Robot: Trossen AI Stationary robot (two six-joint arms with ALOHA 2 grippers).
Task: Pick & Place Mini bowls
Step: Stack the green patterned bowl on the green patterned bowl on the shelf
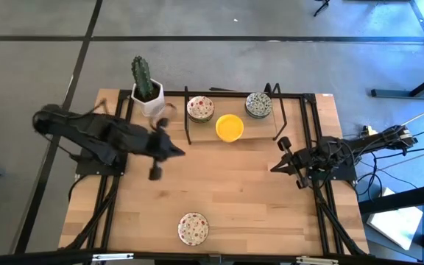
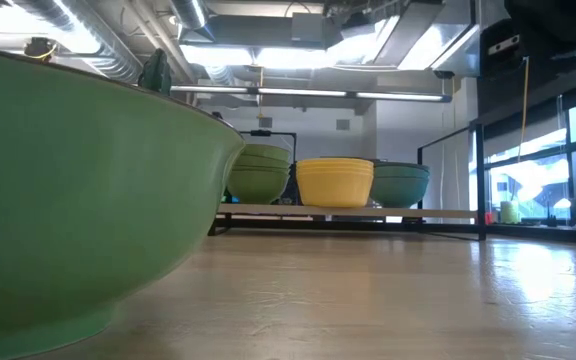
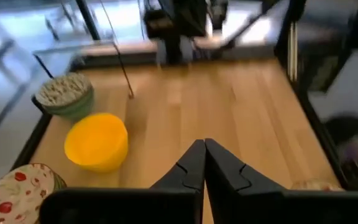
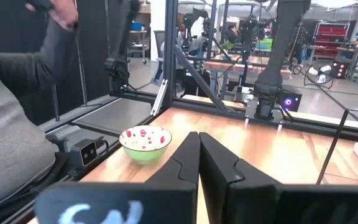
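Risk sits with the left gripper (image 1: 180, 152), fingers pressed together and empty near the small round plain yellow bowl (image 1: 230, 127) on the far shelf: approaching shut, it could shove the bowl instead of grasping.

Closed left claw (image 3: 204, 163) over table (image 3: 241, 106), near yellow bowl (image 3: 97, 140).

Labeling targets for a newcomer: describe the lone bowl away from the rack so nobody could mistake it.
Start from the wooden table and the black rack along its far edge, where the other mini bowls sit beside a cactus pot. Go to the opposite, near edge: the red-speckled bowl sits there alone, green outside, white inside with red dots.
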